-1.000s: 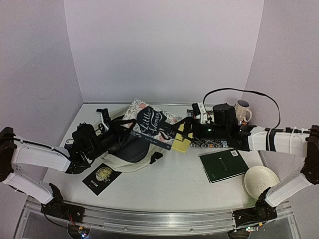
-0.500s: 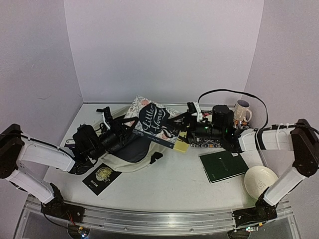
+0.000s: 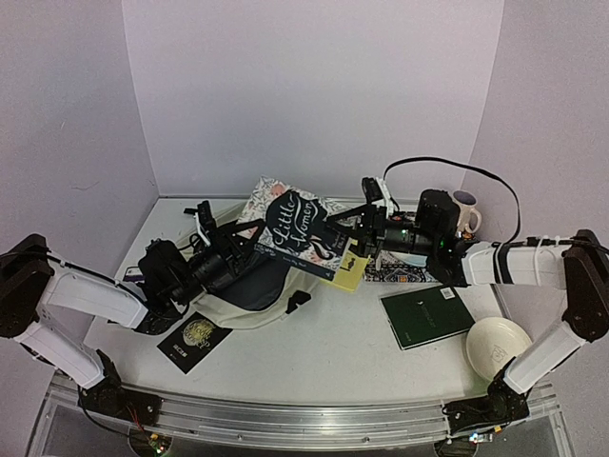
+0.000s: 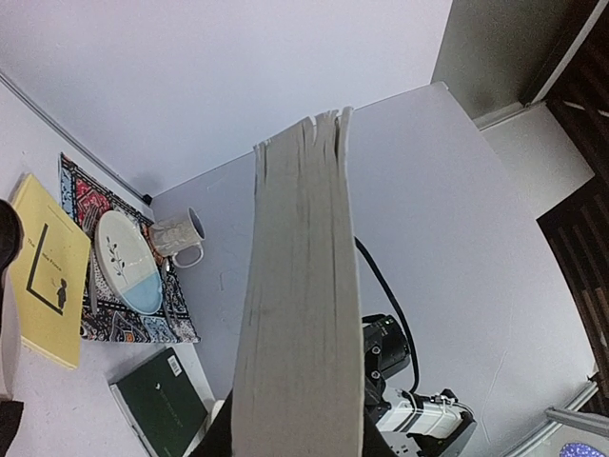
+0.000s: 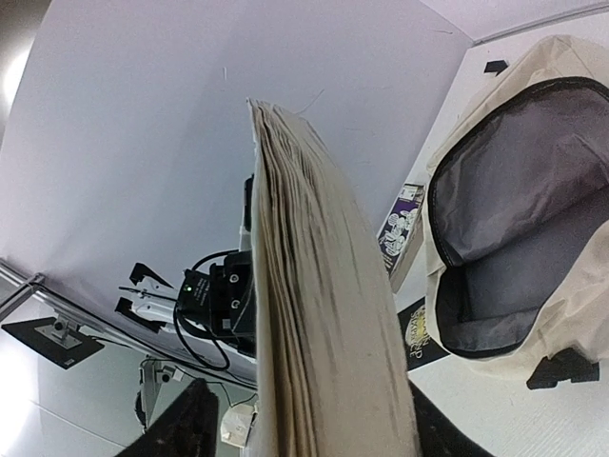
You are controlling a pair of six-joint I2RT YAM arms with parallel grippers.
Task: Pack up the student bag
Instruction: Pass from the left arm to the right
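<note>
The book [image 3: 303, 238] hangs partly over the open bag [image 3: 245, 312], barring that side. Bare bench [image 3: 324, 352] lies between bag and notebook [image 3: 426, 315].

On the bench [image 3: 324, 367] lie a green notebook [image 3: 426, 316] beside a white dish [image 3: 498, 345], a black card [image 3: 195, 335], a patterned mat [image 3: 388, 274] near a mug [image 3: 465, 210], and a yellow booklet [image 3: 350, 269] below a tilted book [image 3: 300, 233].

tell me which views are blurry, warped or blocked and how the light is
top external: even soft light, no glare, sharp enough to read the book cover, wide lens bows the front rail; left wrist: the book's page edge fills the centre, close and soft, walls bent; right wrist: pages block the middle too, student bag at right is sharp, its inside shaded
</note>
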